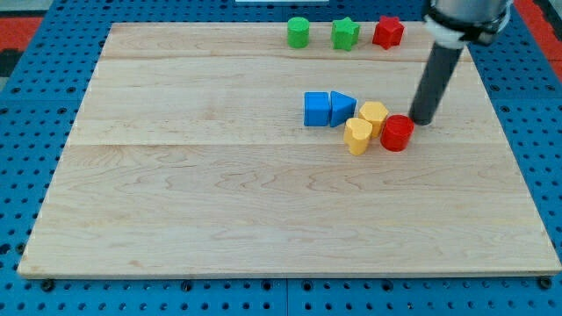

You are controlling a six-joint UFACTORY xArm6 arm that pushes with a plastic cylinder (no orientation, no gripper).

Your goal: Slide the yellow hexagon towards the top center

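Observation:
The yellow hexagon (375, 115) lies right of the board's middle, touching a yellow heart-shaped block (357, 136) at its lower left and a red cylinder (397, 132) at its lower right. My tip (423, 121) is on the board just right of the red cylinder and right of the yellow hexagon, a short gap from the hexagon. The dark rod rises from it to the view's top right.
A blue cube (317, 109) and a blue triangle (342, 108) sit just left of the yellow hexagon. Along the top edge stand a green cylinder (299, 32), a green star (345, 34) and a red star (387, 32). The wooden board (219, 193) lies on a blue surface.

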